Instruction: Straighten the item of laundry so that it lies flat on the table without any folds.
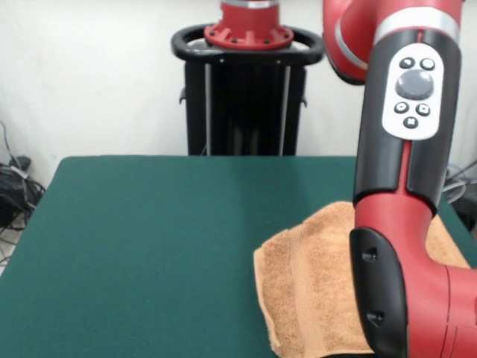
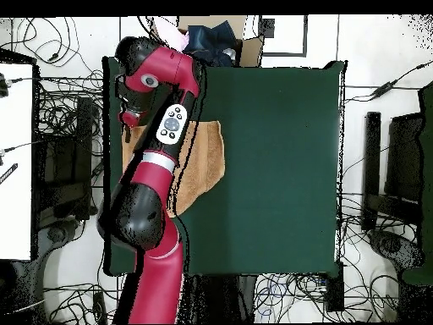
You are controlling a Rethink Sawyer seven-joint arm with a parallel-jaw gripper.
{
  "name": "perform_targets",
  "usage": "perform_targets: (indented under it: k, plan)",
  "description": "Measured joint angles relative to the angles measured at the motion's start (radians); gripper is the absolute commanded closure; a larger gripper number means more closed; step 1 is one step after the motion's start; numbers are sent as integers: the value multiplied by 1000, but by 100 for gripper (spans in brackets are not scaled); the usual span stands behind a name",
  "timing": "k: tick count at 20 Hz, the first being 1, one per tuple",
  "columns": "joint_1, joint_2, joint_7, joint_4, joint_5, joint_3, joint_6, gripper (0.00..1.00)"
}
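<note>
The big dark green felt table [image 1: 149, 246] is mostly bare on its left side in the front view, with nothing lying there at all. Going right, you reach the fuzzy orange-tan terry cloth towel [image 1: 313, 291], which sits near the table's right edge and reaches toward the near corner. One flat woven band [image 1: 299, 287] runs down the towel close to its left side. The left edge of the towel looks thick and rounded, so it seems to be doubled over there (like a page turned back on itself). It also looks smaller than a spread-out towel would be, and the edges are wavy, not straight. Further right, the big red and black robot arm [image 1: 399, 194] comes down in front of the towel and covers a lot of it, so the right part cannot be checked. From above, the towel [image 2: 207, 161] lies at the left edge of the table [image 2: 271, 152], partly under the arm [image 2: 161, 144]. The gripper itself is hidden below the arm in both views, so whether it is wide, narrow or holding cloth cannot be told. My guess is that the job is not finished yet: the fold along the edge still needs opening, and the towel needs pulling out flat.
</note>
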Motion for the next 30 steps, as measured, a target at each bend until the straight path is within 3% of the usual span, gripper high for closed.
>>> perform_targets:
  k: [2,5,9,13,14,17,23,30]
  plan:
    - [12,0,0,8,-19,17,0,0]
    - [83,-6,0,76,-114,112,-2,0]
    - [231,-43,-1,235,-281,264,-37,0]
    - [323,-83,-14,337,-385,351,-77,0]
    - [374,-112,-43,397,-449,403,-110,0]
    - [433,-156,-107,475,-527,473,-166,0]
    - [497,-248,-310,617,-654,611,-321,0]
    - [473,-304,-449,672,-742,713,-434,0]
